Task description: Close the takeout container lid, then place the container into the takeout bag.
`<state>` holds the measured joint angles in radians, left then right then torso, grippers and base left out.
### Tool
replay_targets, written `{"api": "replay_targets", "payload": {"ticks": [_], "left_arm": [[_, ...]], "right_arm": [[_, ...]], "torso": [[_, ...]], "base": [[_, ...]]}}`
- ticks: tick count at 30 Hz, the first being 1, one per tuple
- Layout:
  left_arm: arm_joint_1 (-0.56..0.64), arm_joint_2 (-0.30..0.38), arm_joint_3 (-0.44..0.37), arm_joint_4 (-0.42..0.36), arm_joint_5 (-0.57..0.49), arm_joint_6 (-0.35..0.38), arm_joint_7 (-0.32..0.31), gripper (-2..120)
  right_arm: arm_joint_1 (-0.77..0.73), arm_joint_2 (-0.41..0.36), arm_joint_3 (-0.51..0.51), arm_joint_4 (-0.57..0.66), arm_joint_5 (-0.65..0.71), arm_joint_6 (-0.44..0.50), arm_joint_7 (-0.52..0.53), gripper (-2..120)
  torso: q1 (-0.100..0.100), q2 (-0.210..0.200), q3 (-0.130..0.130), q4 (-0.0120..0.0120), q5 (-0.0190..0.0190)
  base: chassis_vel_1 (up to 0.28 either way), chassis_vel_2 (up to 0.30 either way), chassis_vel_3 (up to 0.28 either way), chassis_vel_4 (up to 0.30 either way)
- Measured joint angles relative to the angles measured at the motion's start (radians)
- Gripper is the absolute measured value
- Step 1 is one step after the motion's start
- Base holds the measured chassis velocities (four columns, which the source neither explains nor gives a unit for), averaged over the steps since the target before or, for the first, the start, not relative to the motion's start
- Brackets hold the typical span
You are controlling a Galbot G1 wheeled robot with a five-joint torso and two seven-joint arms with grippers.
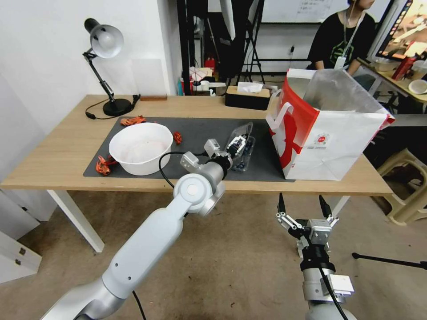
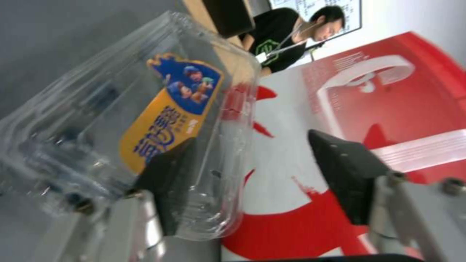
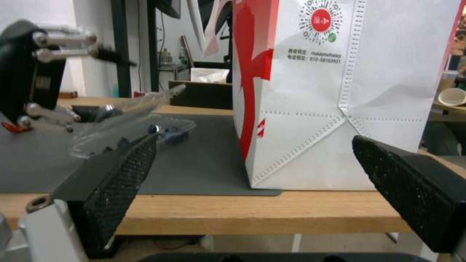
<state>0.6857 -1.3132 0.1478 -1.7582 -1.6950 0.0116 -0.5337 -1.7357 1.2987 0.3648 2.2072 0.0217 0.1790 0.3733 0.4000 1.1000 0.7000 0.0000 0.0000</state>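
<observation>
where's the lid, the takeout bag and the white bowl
lid [image 2: 170,116]: left wrist view, on its label.
takeout bag [image 1: 338,146]: head view, white front panel.
white bowl [image 1: 153,158]: head view, outer wall.

Head view: the left hand [image 1: 235,144] covers part of the takeout container [image 1: 243,153] at 12 o'clock of the arm; lid contact is indeterminate. Left wrist view: the berries are blurred, and the takeout bag [image 2: 413,109] is cut off at 3 o'clock.
</observation>
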Motion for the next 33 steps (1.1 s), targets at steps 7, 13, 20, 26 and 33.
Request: {"api": "replay_targets", "payload": {"ticks": [7,13,20,26,33], "left_arm": [[0.009,0.0,0.016,0.008,0.007,0.006,-0.012,34],[0.011,-0.001,0.037,0.029,0.034,0.014,-0.031,9],[0.003,0.0,0.062,0.05,0.067,0.019,-0.041,0],[0.001,0.005,0.076,0.052,0.098,0.023,-0.047,0],[0.001,0.013,0.09,0.05,0.131,0.023,-0.048,0]], "right_arm": [[0.022,-0.008,-0.004,-0.003,0.032,-0.015,0.0,100],[0.067,-0.021,-0.005,-0.001,0.087,-0.051,0.004,100],[0.118,-0.045,-0.003,0.011,0.175,-0.1,0.009,100],[0.203,-0.081,-0.019,0.013,0.306,-0.19,0.029,100],[0.307,-0.152,-0.028,0.0,0.575,-0.312,0.057,100]], "torso": [[0.0,0.0,0.0,0.0,0.0],[0.0,0.0,0.0,0.0001,0.0],[0.0,0.0,0.0,-0.0003,-0.0001],[0.0,0.0,0.0,0.0001,0.0],[0.0,0.0,0.0,0.0,0.0]], "base": [[0.0,0.0,0.0,0.0],[0.0,0.0,0.0,0.0],[0.0,0.0,0.0,0.0],[0.0,0.0,0.0,0.0],[0.0,0.0,0.0,0.0]]}}
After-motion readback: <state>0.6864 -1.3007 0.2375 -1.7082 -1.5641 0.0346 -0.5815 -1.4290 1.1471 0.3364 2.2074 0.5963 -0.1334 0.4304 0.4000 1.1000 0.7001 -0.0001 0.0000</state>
